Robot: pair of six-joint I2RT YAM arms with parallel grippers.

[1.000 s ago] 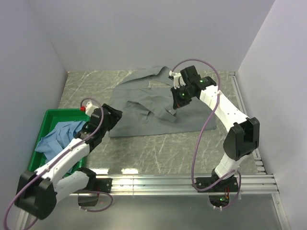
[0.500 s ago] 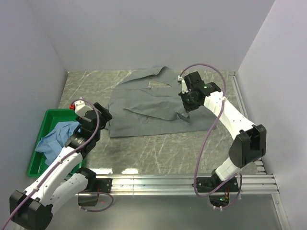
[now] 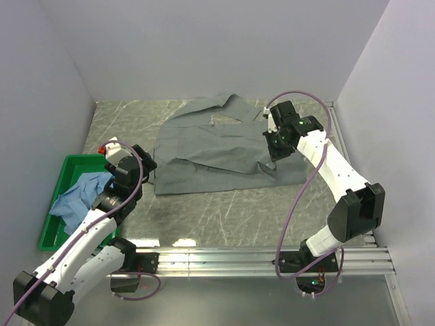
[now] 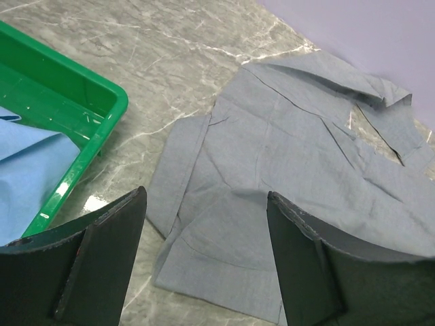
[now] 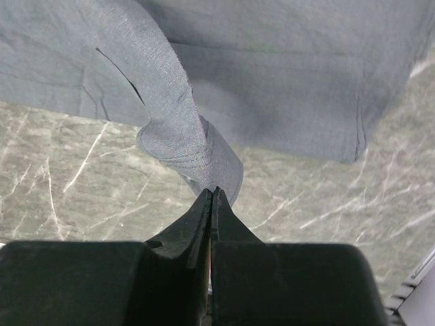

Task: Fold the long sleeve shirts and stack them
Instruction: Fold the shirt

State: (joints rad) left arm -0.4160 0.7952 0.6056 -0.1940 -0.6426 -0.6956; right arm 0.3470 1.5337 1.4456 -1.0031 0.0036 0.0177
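Observation:
A grey-green long sleeve shirt [image 3: 217, 146] lies spread on the marble table, collar toward the left. My right gripper [image 3: 274, 155] is over its right part, shut on a sleeve end [image 5: 194, 146] that hangs lifted and rolled from the closed tips [image 5: 213, 191]. The shirt's body [image 5: 285, 75] lies flat beyond. My left gripper [image 3: 141, 165] hovers open just left of the shirt's lower left corner [image 4: 224, 251], with nothing between its fingers [image 4: 204, 197]. A light blue shirt [image 3: 80, 195] lies crumpled in the green bin [image 3: 66, 163] at the left.
The bin's rim [image 4: 102, 92] is close to my left gripper's left side. Purple walls close in the back and both sides. An aluminium rail [image 3: 224, 258] runs along the near edge, and a grooved strip [image 3: 336, 136] runs along the right edge.
My right gripper has moved right and slightly forward, drawing the sleeve across the shirt toward its right edge. My left arm has pulled back left beside the bin and its jaws have widened.

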